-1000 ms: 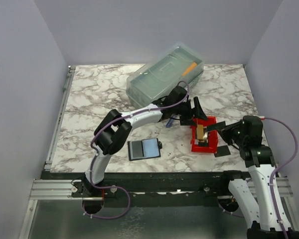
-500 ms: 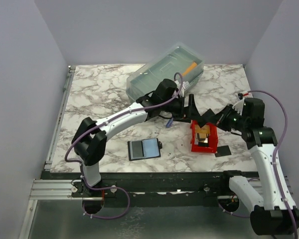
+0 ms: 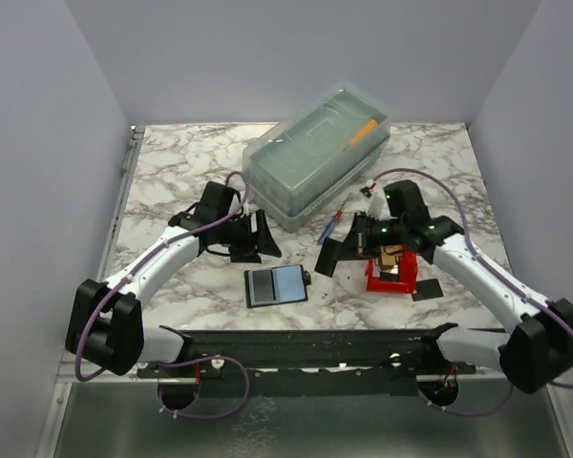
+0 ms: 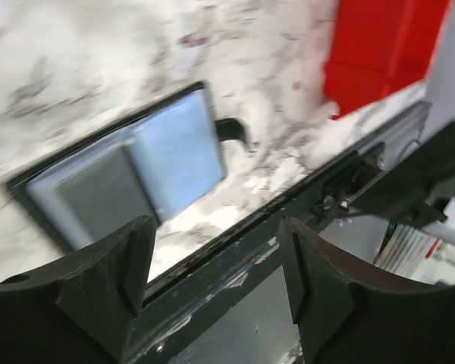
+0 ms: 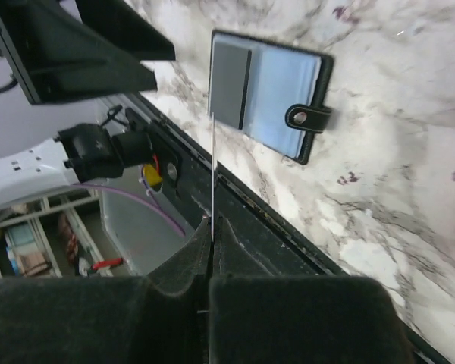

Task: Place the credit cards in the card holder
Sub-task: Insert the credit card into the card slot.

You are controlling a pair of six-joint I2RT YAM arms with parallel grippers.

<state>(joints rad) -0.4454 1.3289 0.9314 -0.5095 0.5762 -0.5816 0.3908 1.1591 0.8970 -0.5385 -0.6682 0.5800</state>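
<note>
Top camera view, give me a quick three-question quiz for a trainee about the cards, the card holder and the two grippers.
1. True or false: the card holder lies unfolded on the table.
2. What is the right gripper pinching?
A. a pen
B. a thin card, seen edge-on from the wrist
C. nothing
3. Which gripper stands open with nothing between its fingers?

Key: 1 true; 2 B; 3 the left gripper.
</note>
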